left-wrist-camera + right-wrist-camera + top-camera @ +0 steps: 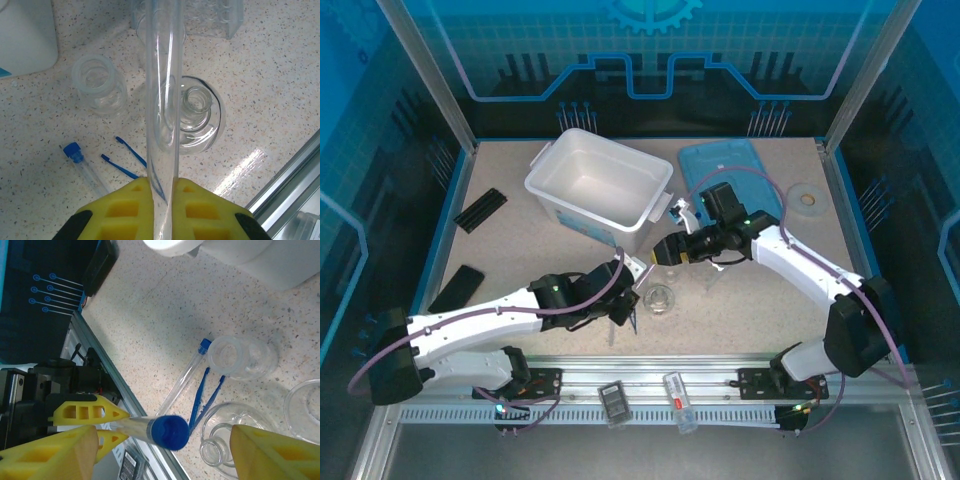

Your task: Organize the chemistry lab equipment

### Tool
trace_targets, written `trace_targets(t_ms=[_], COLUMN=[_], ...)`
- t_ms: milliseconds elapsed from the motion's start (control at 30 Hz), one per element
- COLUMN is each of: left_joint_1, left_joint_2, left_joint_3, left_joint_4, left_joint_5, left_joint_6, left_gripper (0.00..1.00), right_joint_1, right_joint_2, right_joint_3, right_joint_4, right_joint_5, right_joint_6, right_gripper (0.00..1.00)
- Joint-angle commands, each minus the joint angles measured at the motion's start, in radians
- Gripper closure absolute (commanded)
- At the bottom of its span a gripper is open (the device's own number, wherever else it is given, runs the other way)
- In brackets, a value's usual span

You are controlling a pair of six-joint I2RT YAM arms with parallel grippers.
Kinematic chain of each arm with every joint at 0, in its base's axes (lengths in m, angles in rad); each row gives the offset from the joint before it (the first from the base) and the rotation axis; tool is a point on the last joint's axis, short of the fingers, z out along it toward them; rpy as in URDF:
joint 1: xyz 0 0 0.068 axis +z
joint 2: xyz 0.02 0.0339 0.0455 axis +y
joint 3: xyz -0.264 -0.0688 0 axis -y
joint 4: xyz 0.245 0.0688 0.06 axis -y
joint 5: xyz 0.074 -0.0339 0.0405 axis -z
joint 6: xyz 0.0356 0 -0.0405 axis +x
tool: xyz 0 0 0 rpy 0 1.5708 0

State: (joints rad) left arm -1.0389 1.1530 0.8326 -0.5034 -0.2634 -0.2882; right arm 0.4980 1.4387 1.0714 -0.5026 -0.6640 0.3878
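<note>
Left claw [160, 186] tight on one tube [162, 75]; second tube [86, 169] beside one tweezers [120, 167].

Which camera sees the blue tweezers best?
The right wrist view: the blue tweezers lie with both legs plainly visible. The left wrist view shows their two tips, the rest hidden behind the held tube. In the top view they are too small to tell.

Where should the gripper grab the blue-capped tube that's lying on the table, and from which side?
Probably come straight down from above and pinch the clear body of the lying tube near its middle, jaws across its width. It lies flat, and the tweezers sit close beside it, so open only slightly.
</note>
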Motion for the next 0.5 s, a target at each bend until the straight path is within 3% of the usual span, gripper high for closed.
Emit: trace_targets(t_ms=[0,467], left_joint_1=[-0.007,-0.007], left_joint_2=[0.007,0.021], left_joint_3=[0.042,0.047], left_joint_4=[0.018,0.051], left_joint_5=[0.016,0.002], left_joint_6=[0.021,0.045], left_gripper=[0.91,0.91], right_joint_1=[-0.031,-0.047], right_joint_2=[0.014,0.025], right_joint_3=[-0.015,-0.066], right_joint_4=[0.046,0.168], right_joint_5=[-0.086,-0.229], right_joint_6=[0.021,0.098], right_gripper=[0.32,0.53])
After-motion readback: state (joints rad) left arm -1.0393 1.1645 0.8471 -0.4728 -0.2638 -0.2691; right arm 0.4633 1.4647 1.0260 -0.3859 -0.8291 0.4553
